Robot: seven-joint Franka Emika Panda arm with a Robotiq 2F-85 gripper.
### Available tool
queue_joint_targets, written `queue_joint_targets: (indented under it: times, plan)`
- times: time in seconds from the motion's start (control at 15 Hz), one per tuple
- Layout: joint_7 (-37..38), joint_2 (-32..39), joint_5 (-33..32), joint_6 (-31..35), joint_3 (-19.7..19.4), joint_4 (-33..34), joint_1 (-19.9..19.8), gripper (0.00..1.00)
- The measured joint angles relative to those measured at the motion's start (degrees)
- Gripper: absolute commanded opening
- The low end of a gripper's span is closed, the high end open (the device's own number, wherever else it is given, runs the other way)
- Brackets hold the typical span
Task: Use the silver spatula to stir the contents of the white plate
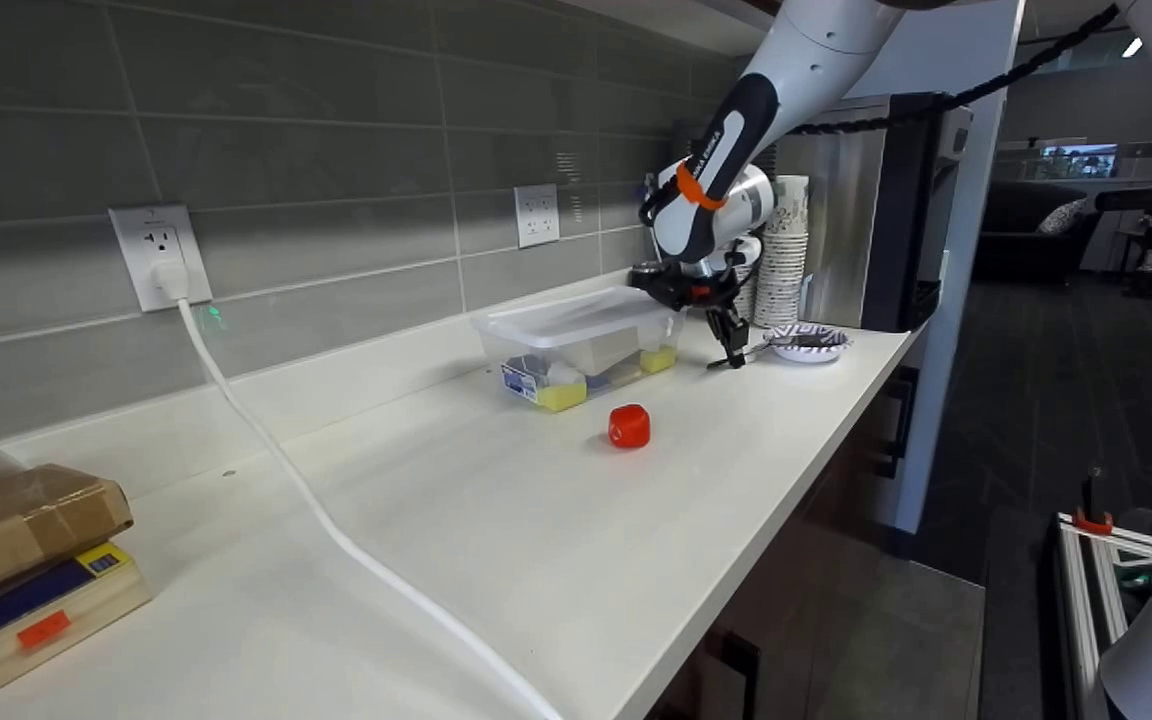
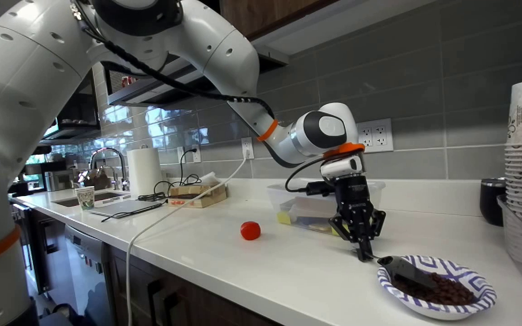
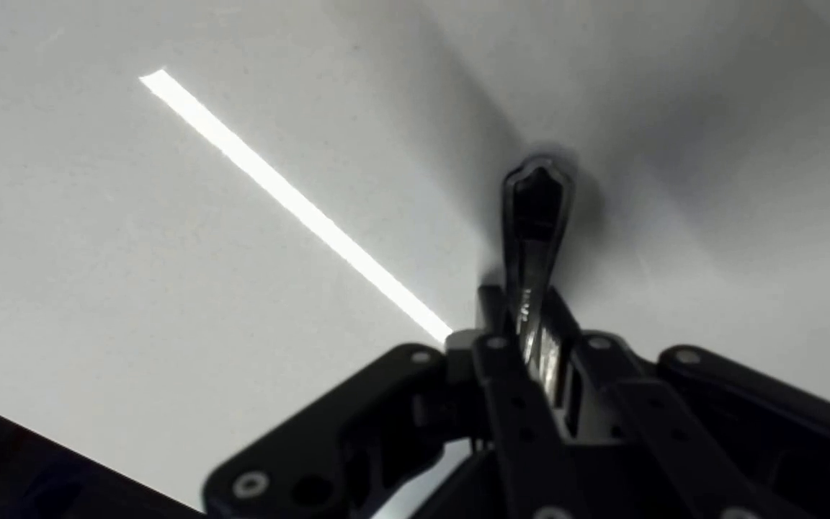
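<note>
Beside the white plate [image 2: 462,270], the bent arm [image 2: 229,59] slants down, its gripper [image 2: 364,254] clamped on the silver spatula [image 2: 407,271].

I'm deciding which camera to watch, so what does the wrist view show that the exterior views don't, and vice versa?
Only the wrist view shows the bright streak on the counter. Only the exterior views show the red object, clear box and brown contents of the white plate. All views share the counter and the pincer shut on the silver spatula.

I'm operating in a kitchen: left of the frame, an exterior view shows me a curved faucet [image 2: 123,173], sink [image 2: 68,202], paper towel roll [image 2: 144,170] and dishwasher [image 2: 88,276].
</note>
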Motion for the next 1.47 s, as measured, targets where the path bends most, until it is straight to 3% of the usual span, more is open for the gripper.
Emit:
queue_joint_targets:
  times: [0.4,0.8,1.13,1.47]
  plan:
    - [-0.17,-1.01,0.85,-1.35,0.76,2.31,0.26,0.03]
    - [-3.16,-2.51,2.34,-8.21,0.77,6.62,-0.78,0.03]
    - [-10.66,-2.88,6.45,-14.3,0.72,11.55,-5.15,0.03]
    - [-23.2,-2.58,13.06,-21.2,0.65,17.31,-12.59,0.03]
